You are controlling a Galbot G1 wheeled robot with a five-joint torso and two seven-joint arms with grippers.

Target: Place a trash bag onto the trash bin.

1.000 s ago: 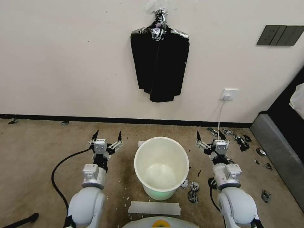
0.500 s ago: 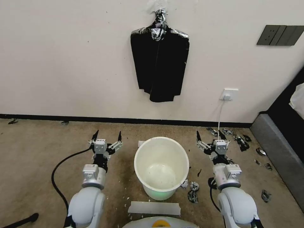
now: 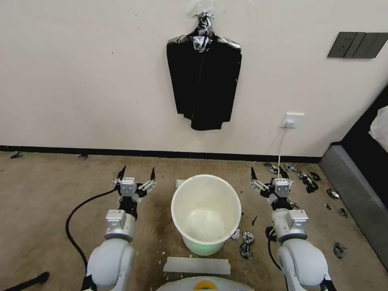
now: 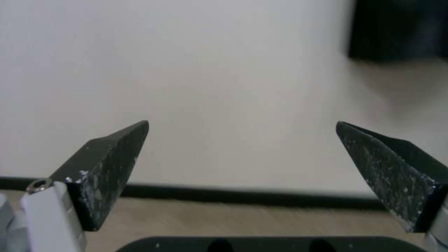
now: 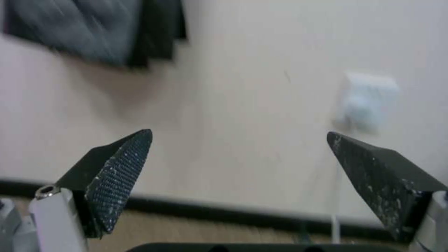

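The trash bin (image 3: 173, 208), round and cream-white, stands open and empty on the tan floor straight ahead. My left gripper (image 3: 138, 169) hovers just left of its rim, open, with nothing between its fingers; it points at the bare wall in its wrist view (image 4: 242, 123). My right gripper (image 3: 266, 169) hangs just right of the bin, also open and empty (image 5: 239, 132). Trash bags are in view. A flat bundle of black bags (image 3: 204, 81) hangs on the wall above and behind the bin, and also appears in both wrist views (image 4: 397, 28) (image 5: 93, 31).
Torn black plastic scraps (image 3: 307, 180) (image 3: 246, 242) litter the floor at the right and beside the bin. A white wall socket (image 3: 292, 120) with its cord is behind the right gripper. A grey ledge (image 3: 355, 198) borders the right. A white strip (image 3: 197, 265) lies before the bin.
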